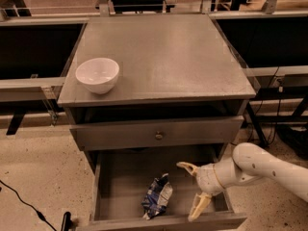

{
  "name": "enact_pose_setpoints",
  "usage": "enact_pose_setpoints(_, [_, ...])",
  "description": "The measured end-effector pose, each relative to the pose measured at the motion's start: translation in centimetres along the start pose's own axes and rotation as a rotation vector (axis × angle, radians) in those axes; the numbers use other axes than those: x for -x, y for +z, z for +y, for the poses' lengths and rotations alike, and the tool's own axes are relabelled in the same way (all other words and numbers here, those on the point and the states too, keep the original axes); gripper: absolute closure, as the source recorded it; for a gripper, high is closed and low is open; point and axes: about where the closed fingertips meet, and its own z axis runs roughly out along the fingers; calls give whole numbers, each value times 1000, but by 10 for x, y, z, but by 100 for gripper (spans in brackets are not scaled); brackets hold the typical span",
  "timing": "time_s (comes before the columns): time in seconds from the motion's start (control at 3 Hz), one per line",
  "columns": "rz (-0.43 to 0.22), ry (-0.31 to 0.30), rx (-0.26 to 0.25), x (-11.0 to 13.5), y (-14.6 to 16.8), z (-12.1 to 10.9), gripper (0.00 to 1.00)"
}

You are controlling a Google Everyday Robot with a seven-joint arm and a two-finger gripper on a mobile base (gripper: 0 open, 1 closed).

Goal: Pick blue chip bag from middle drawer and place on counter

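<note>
- The gripper (191,188) was still coming down above the open drawer (118,184), toward its right side. Both fingers were spread wide with nothing between them (one pointed back toward the cabinet, the other hung down near the front wall).
- Just left of it, the bag (157,198) lay crumpled on the drawer floor near the front edge, roughly mid-width. It looked close to the gripper but not touching, as far as I could tell.
- My read on the bag: light, soft foil, probably slippery, and it would squash rather than push back.
- Pinching a flat face would likely just skid off. I'd go for the puffy middle or a raised crease, closing across the narrow width.
- It shouldn't need much squeeze, and too much would crush whatever's inside.
- The arm (262,165) came in from the right, over the drawer's side wall.
- Up top, the counter (163,57) had a white bowl (97,74) at its front left corner, so the middle and right looked like the easy landing spot.
- No grab had been made yet, so I'd call the job barely started.
</note>
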Motion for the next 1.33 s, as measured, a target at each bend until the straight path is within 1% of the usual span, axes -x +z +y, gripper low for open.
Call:
enact_pose_setpoints(0.33, [-17,13,-29,-13,15,-11,8])
enact_pose_setpoints(0.67, [-36,19,-51,-24,33,-22,12])
enact_pose_setpoints(1.0, [-50,22,-62,-33,47,-33,12])
enact_pose_setpoints(1.33, [-56,7,-57,-39,60,-45,22])
